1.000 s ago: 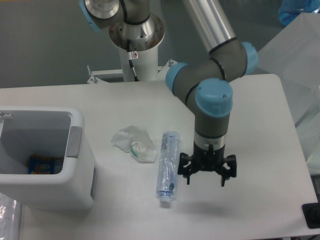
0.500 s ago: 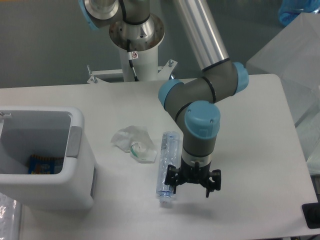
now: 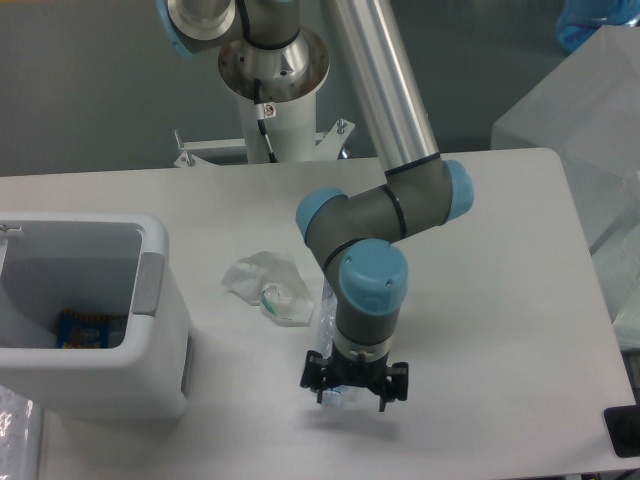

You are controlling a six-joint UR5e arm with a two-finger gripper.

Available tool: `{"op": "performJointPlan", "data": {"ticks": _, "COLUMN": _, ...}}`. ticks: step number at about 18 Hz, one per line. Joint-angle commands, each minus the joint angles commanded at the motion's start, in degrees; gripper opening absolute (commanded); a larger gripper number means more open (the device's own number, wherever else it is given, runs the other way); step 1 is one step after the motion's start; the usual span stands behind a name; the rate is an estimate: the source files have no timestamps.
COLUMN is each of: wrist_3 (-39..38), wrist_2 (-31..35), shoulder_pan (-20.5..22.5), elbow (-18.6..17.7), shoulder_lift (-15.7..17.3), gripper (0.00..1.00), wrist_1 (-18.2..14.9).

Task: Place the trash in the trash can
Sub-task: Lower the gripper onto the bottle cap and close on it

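Fingers (image 3: 355, 385) spread open, straddling the bottle (image 3: 330, 385) cap end on the desk (image 3: 500, 330); we read it as a pre-grasp; wrapper (image 3: 268, 285) beside, trash can (image 3: 90, 320) left

White table (image 3: 520, 330), blue-wrapped item (image 3: 85, 328)

Pincer (image 3: 355, 388) spread wide over bottle (image 3: 327, 318), wrapper (image 3: 268, 286) beside, bin (image 3: 90, 320) left

We're looking at a robotics lab here: an industrial arm (image 3: 385, 120) is sitting bolted on a pedestal (image 3: 277, 110) behind a plain white worktop (image 3: 500, 300), with grey walls and plastic sheeting (image 3: 590, 100) hanging nearby.
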Motion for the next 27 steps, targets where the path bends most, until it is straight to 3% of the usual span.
{"op": "performJointPlan", "data": {"ticks": 11, "wrist_3": -0.8, "wrist_2": 2.7, "shoulder_pan": -1.3, "elbow": -1.1, "shoulder_lift": -0.6, "gripper": 1.00, "wrist_1": 1.1}}
{"op": "performJointPlan", "data": {"ticks": 13, "wrist_3": -0.8, "wrist_2": 2.7, "shoulder_pan": -1.3, "elbow": -1.5, "shoulder_lift": -0.4, "gripper": 0.95, "wrist_1": 1.0}}
{"op": "performJointPlan", "data": {"ticks": 19, "wrist_3": 0.2, "wrist_2": 4.3, "shoulder_pan": -1.3, "elbow": -3.7, "shoulder_lift": 0.6, "gripper": 0.93, "wrist_1": 1.2}}
{"op": "performJointPlan", "data": {"ticks": 27, "wrist_3": 0.0, "wrist_2": 4.4, "shoulder_pan": -1.3, "elbow": -3.6, "shoulder_lift": 0.6, "gripper": 0.64, "wrist_1": 1.2}}
